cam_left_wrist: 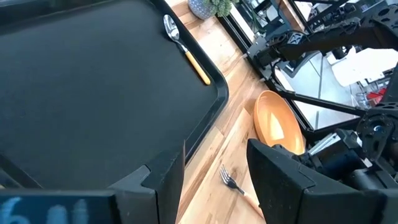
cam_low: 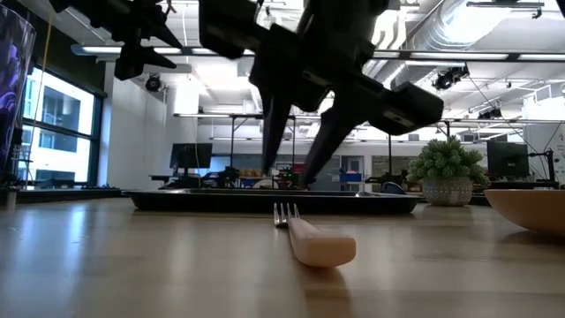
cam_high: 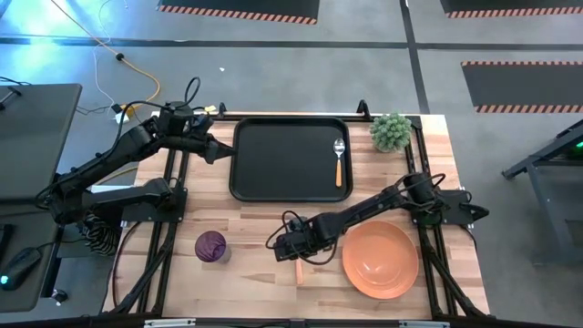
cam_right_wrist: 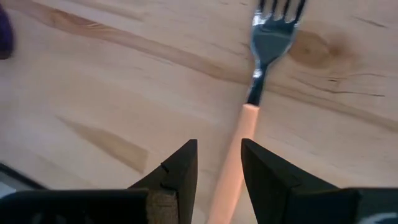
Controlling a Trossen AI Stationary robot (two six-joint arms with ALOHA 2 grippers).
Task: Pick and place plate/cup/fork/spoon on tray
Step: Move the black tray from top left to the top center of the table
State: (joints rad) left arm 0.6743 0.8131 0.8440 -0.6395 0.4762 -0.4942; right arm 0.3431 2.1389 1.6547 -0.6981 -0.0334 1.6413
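Note:
The fork [cam_right_wrist: 249, 118] lies flat on the wooden table in front of the black tray [cam_high: 282, 164], tines toward the tray. My right gripper [cam_right_wrist: 219, 168] hovers open just above the fork's orange handle [cam_low: 309, 237], its fingers pointing down and standing either side of it. The spoon [cam_high: 339, 162] lies in the tray along its right side. The orange plate [cam_high: 380, 260] rests on the table at the front right. The purple cup [cam_high: 211, 246] stands at the front left. My left gripper [cam_left_wrist: 214, 186] is open and empty over the tray's left edge.
A small potted plant [cam_high: 392, 132] stands at the table's far right corner beside the tray. Bare wood lies between the cup and the fork. The tray's left and middle parts [cam_left_wrist: 93, 81] hold nothing.

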